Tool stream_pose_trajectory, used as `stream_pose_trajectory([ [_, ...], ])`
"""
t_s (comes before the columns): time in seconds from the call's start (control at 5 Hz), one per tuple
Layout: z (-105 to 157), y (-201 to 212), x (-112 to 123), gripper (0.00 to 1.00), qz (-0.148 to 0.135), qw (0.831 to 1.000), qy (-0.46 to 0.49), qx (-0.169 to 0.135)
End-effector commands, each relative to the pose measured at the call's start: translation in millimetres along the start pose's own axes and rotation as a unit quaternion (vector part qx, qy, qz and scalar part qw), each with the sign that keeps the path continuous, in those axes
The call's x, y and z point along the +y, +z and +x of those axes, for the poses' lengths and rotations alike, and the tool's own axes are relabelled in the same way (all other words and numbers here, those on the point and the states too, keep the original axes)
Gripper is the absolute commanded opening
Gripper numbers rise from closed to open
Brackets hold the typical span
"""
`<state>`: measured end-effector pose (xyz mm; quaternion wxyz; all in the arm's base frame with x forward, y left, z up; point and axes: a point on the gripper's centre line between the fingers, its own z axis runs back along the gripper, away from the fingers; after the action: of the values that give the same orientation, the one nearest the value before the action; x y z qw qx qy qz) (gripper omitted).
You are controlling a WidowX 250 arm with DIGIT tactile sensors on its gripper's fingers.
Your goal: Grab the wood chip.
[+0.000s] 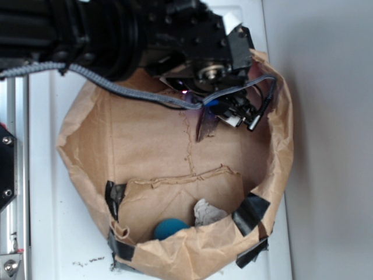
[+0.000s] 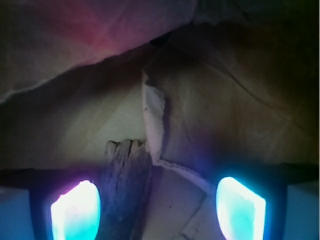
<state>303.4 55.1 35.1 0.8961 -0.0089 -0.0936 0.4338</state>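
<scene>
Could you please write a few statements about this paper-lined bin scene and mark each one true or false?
1. The wood chip lies between the glowing fingers, nearer one of them. True.
2. The gripper is clamped shut on the teal ball. False: its jaws stand open, far from the ball.
3. The crumpled paper wad sits beside the teal ball. True.
4. The bin is lined with blue plastic. False: it is brown paper with black tape.
</scene>
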Motion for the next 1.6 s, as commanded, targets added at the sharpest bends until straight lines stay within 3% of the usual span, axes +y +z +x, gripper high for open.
stream_pose_trajectory([
  [0.0, -18, -9, -30, 1.0, 0.0, 0.999, -0.032, -0.007],
  [0.2, -19, -15, -30, 1.0, 0.011, 0.999, -0.033, -0.011],
  [0.4, -19, -17, -29, 0.05, 0.018, 0.999, -0.029, -0.019],
  [0.8, -17, -7, -24, 0.0, 0.004, 0.999, -0.037, -0.025],
  [1.0, -19, 16, -17, 0.0, -0.027, 0.998, -0.055, -0.03],
  [1.4, -23, 104, 9, 0.0, -0.08, 0.99, -0.114, 0.003],
])
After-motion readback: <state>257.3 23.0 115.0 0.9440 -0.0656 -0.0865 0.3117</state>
